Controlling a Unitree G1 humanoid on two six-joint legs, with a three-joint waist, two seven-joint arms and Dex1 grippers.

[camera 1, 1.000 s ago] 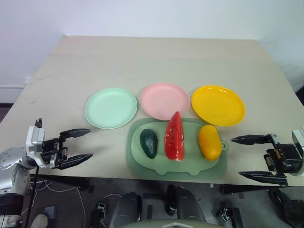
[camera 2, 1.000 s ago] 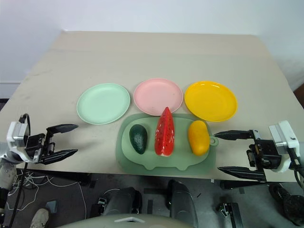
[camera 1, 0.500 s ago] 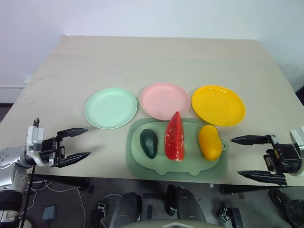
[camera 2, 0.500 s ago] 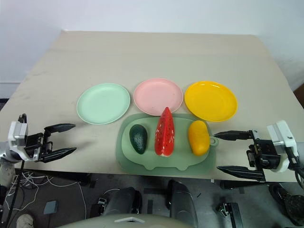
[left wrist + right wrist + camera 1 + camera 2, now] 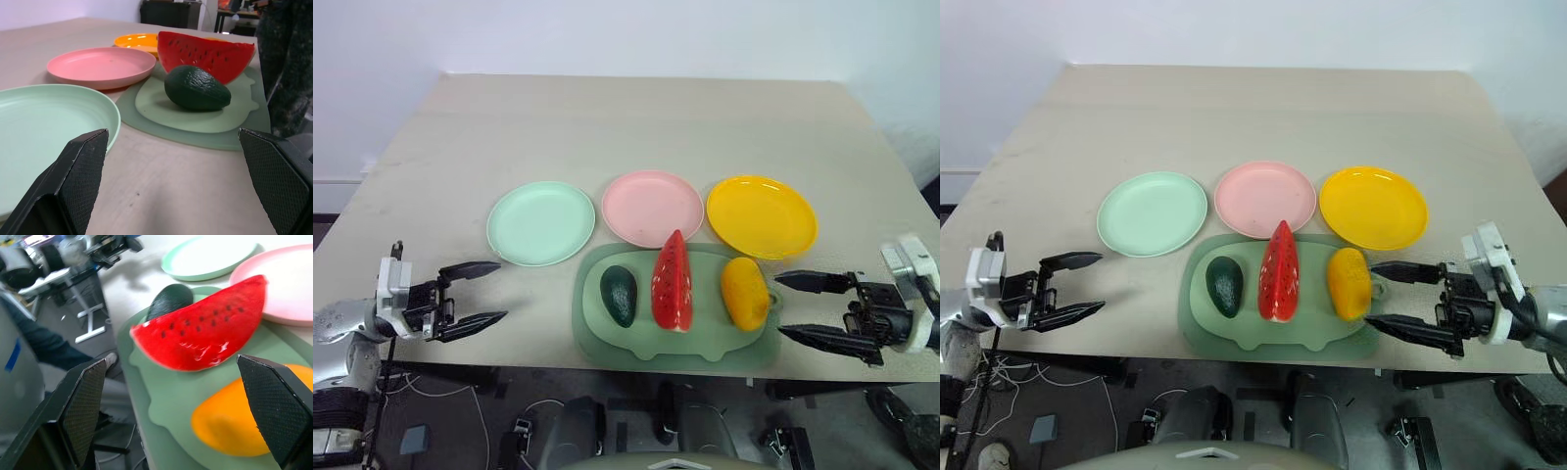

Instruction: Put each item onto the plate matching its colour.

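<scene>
Three toy fruits, avocado (image 5: 620, 295), watermelon wedge (image 5: 673, 283) and mango (image 5: 745, 292), lie on our green mat (image 5: 675, 343), just before the mint plate (image 5: 540, 222), pink plate (image 5: 652, 208) and yellow plate (image 5: 761, 216). Our left gripper (image 5: 481, 293) and right gripper (image 5: 791, 306) flank them, jaws apart, empty.

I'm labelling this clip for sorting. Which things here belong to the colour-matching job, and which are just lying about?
Job:
avocado
watermelon wedge
mango
mint green plate
pink plate
yellow-orange plate

Lying about:
green mat beneath the fruits
table
</scene>
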